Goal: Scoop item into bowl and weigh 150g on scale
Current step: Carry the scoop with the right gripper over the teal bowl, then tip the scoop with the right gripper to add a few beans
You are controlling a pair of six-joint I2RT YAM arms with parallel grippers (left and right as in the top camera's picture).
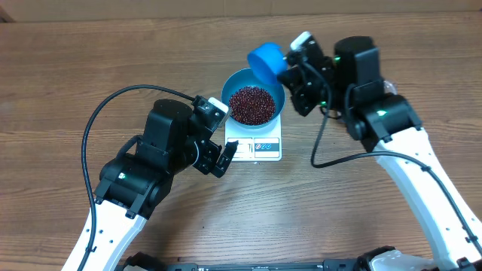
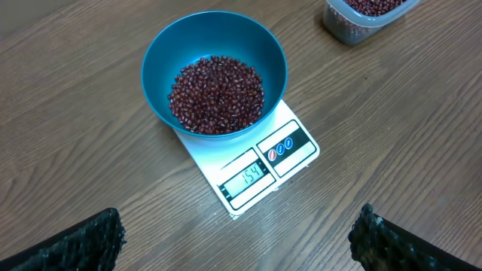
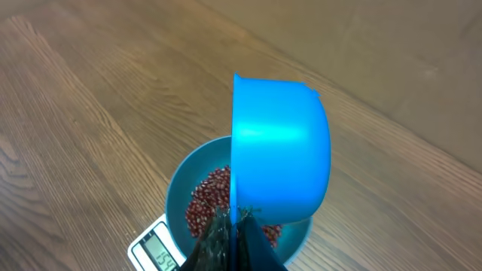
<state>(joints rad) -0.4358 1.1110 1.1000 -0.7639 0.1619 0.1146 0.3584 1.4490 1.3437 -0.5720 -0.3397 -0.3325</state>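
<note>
Resting on the scale (image 2: 290, 154), a small flat white square with a display and round buttons along its front edge, is the bowl (image 2: 226, 34): round, deep, smooth blue, about as wide as the scale. Beans (image 2: 217, 94) cover its bottom, a loose heap of tiny glossy dark red-brown ovals. Display reads 154. Table (image 2: 75, 90) is brown wood grain. Left gripper (image 1: 222, 132) released, black ribbed fingers (image 2: 83, 241) spread wide by the scale's front-left corner; bowl and scale lie ahead, between the fingertips, untouched. Right gripper (image 3: 237, 245) clenched on the handle of a bright blue scoop (image 3: 279, 150), smooth and rounded, tipped on its side above the bowl's far rim. Clear tub (image 2: 361, 19) holding more beans stands to the right of the scale
</note>
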